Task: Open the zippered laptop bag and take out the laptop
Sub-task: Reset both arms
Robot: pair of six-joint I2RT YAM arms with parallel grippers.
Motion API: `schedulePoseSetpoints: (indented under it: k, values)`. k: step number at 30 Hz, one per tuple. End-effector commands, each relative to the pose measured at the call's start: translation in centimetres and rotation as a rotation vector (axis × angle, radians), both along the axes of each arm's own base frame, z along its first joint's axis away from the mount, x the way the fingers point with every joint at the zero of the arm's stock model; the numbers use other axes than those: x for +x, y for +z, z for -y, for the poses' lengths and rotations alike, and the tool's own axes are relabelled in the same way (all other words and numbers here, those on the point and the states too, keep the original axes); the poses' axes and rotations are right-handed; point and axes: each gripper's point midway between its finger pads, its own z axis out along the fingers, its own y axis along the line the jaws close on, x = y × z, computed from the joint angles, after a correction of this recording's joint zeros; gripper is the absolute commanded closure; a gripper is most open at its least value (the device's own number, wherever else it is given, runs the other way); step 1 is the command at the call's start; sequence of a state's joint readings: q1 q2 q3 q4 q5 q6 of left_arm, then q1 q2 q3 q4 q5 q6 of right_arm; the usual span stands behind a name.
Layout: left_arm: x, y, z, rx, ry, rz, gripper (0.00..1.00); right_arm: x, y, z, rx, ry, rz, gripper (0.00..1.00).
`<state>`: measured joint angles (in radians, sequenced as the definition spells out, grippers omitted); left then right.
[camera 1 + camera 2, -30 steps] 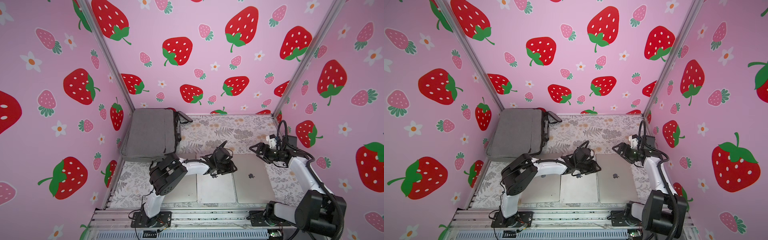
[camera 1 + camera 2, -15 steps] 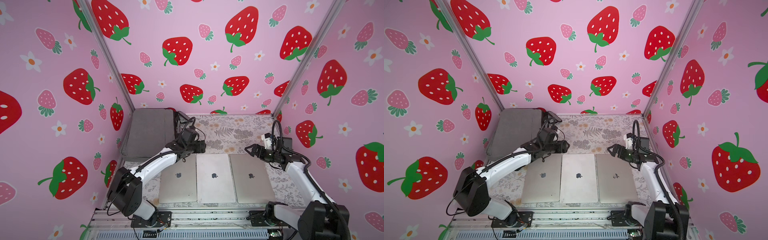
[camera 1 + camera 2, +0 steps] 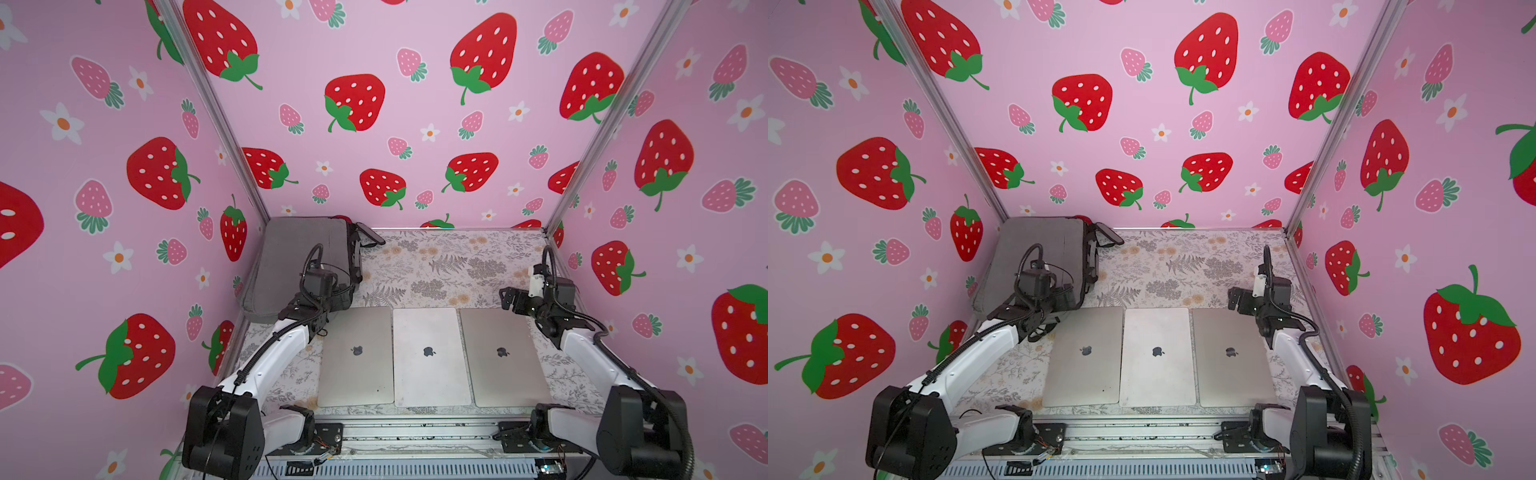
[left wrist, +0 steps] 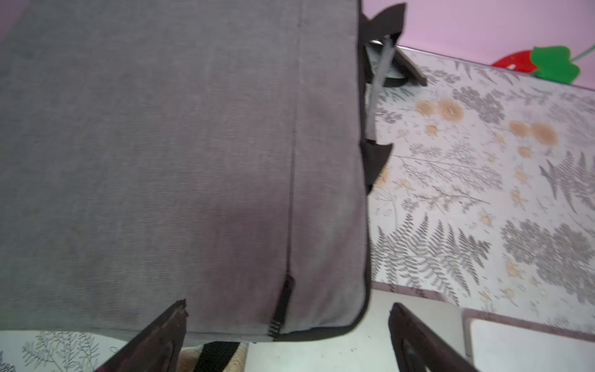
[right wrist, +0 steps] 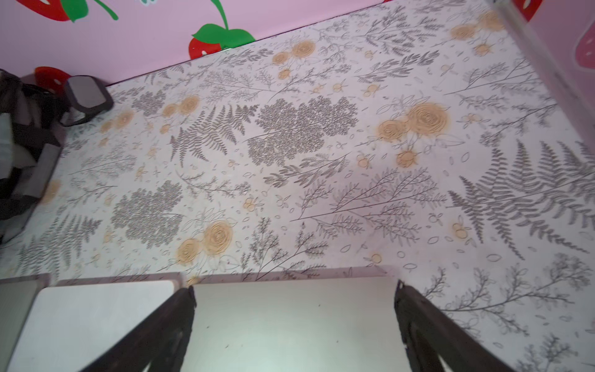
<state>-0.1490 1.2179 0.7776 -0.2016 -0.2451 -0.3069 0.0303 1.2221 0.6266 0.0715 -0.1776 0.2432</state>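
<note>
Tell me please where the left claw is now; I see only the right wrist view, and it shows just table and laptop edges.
Observer: The left claw hangs open at the near edge of the grey fabric laptop bag, holding nothing.
Operator: Is a zipper pull near it?
Observer: Yes, a black zipper pull sits at the near end of a shut seam on the bag's top face, just ahead of the claw.
Operator: How many laptops are out?
Observer: Three closed silver laptops lie side by side, logos up: left laptop, middle laptop, right laptop.

Apple logos (image 3: 429, 351), on three laptop lids (image 3: 432, 382)
</note>
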Motion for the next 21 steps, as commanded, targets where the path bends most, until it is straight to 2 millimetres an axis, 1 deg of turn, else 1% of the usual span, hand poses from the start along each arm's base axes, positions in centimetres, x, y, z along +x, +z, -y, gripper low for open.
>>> schedulePoseSetpoints:
  k: [1,3,6,9,12,16,21]
  values:
    - [1.4,0.6,-2.9,0.003,0.043,0.086,0.01,2.1,0.5,2.2,-0.147,-0.064,0.126,0.01]
    - [2.2,0.4,-4.0,0.021,0.055,0.105,0.01,2.8,0.6,2.7,-0.167,-0.09,0.141,0.0]
    - [3.1,-0.7,-4.4,0.038,0.02,0.127,0.01,3.6,0.8,2.8,-0.211,-0.075,0.194,0.0]
    - [3.2,-1.9,-5.7,0.049,0.034,0.101,0.01,4.6,0.4,3.6,-0.224,-0.122,0.179,0.0]
    - [2.9,-2.6,-6.6,0.021,0.028,0.111,0.01,5.2,0.2,3.6,-0.225,-0.121,0.155,0.0]
    - [2.5,-3.5,-6.9,0.0,0.005,0.124,0.01,5.3,0.4,3.8,-0.224,-0.139,0.173,0.0]
    - [3.0,-4.3,-6.5,-0.026,-0.022,0.127,0.01,5.0,0.4,3.8,-0.227,-0.141,0.175,0.0]
